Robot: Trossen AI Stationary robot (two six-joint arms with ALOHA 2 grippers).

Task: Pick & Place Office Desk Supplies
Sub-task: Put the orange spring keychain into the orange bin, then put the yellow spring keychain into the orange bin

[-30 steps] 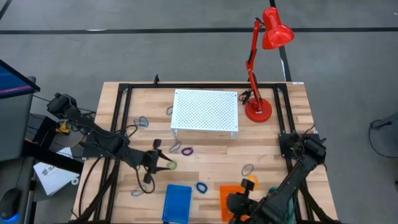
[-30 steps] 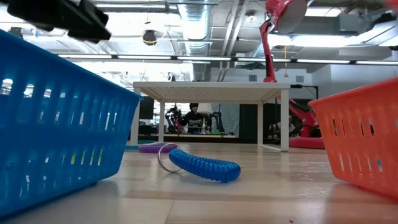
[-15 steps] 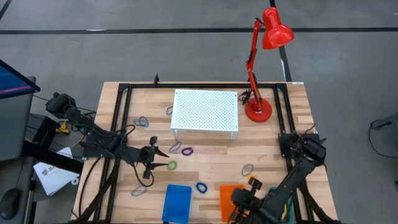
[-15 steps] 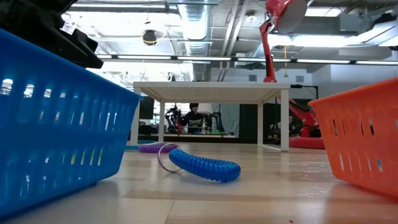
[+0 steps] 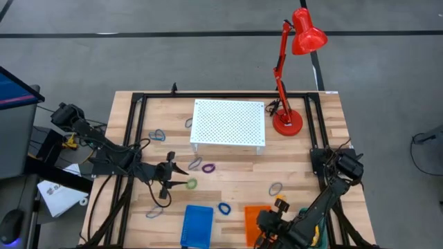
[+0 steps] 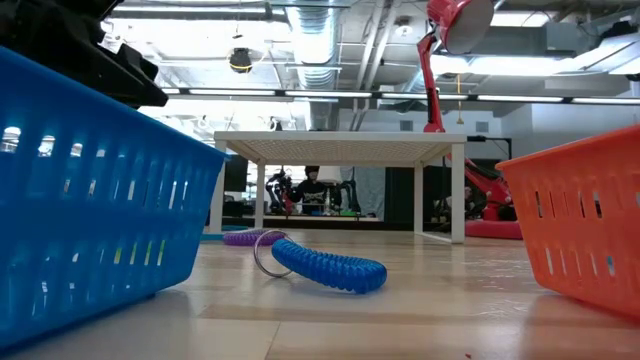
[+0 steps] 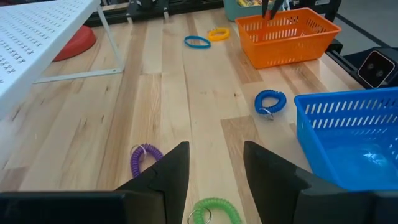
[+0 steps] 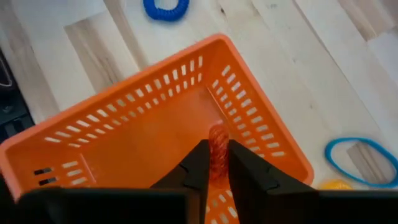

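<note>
Right tool (image 8: 214,163) pinches, seemingly, orange loop (image 8: 217,144) over orange basket (image 8: 130,138).

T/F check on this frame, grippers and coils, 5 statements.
1. The right gripper hangs over the orange basket. True.
2. An orange coil sits between its fingers. True.
3. The left gripper holds the green coil. False: its jaws are open, the coil lies on the table.
4. The blue coil lies inside the blue basket. False: it lies on the table beside it.
5. The red lamp lies tipped over. False: it stands upright.
</note>
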